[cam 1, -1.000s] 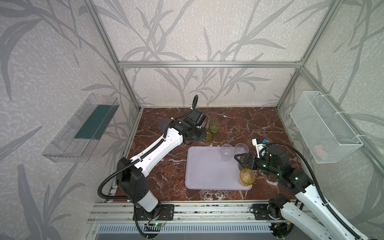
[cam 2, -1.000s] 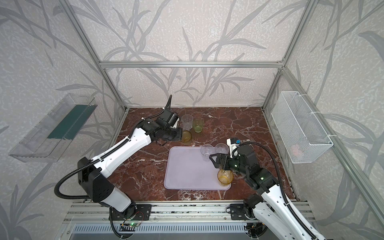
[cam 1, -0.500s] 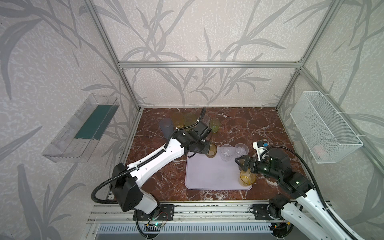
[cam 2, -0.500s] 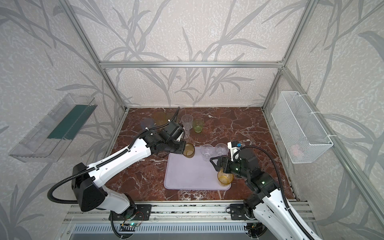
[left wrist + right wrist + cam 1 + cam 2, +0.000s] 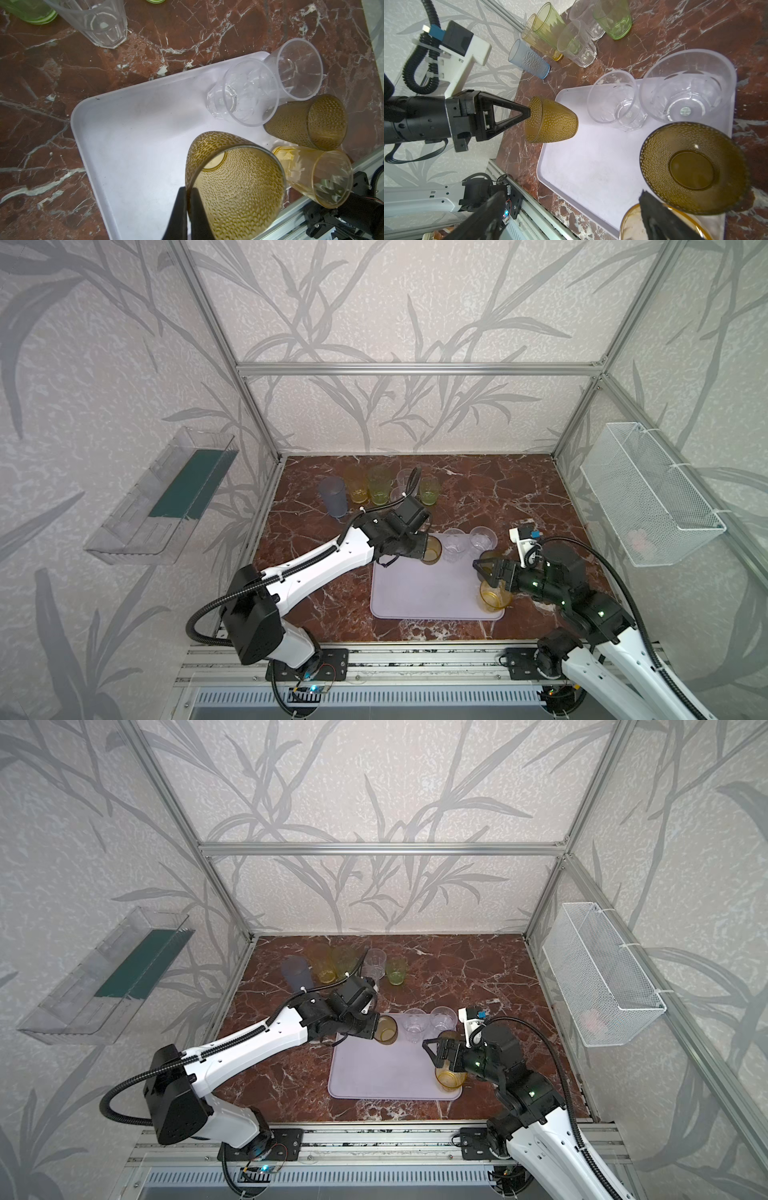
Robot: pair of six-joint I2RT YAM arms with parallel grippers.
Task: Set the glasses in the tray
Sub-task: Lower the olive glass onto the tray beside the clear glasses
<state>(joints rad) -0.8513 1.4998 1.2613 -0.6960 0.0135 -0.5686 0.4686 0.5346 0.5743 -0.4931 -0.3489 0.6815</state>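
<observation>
Carrying a dark olive-brown tumbler [image 5: 552,122] to the tray [image 5: 415,597], your left gripper [image 5: 528,113] pinches the glass wall at the rim, one finger inside and one outside, jaws almost together on it. The glass lies tilted on its side, base pointing across the tray, over the tray's far part, a little left of its middle.

Your right gripper [image 5: 485,572] hangs with its jaws wide and nothing between them, just above the amber-yellow tumbler [image 5: 493,599] at the tray's near right corner.

On the tray you also have two clear tumblers [image 5: 453,545] along the far edge and a second olive-brown tumbler [image 5: 691,168] beside them. Six glasses wait on the marble table [image 5: 498,497] at the back: a blue-grey tumbler [image 5: 333,497], a yellow one [image 5: 357,487], two green ones [image 5: 379,485] and two clear ones [image 5: 577,44].

This looks like the set-down step for the held glass, with the task roughly at its midpoint. Next, you would need to turn it upright, lower its base onto bare tray clear of the nearest clear tumbler, then let go.

Hard to tell: whether the held glass touches the tray rim. In both top views the right gripper covers the second olive-brown tumbler. A cable [image 5: 409,489] crosses the back clear glasses. The right wrist view cuts off the amber-yellow tumbler.
</observation>
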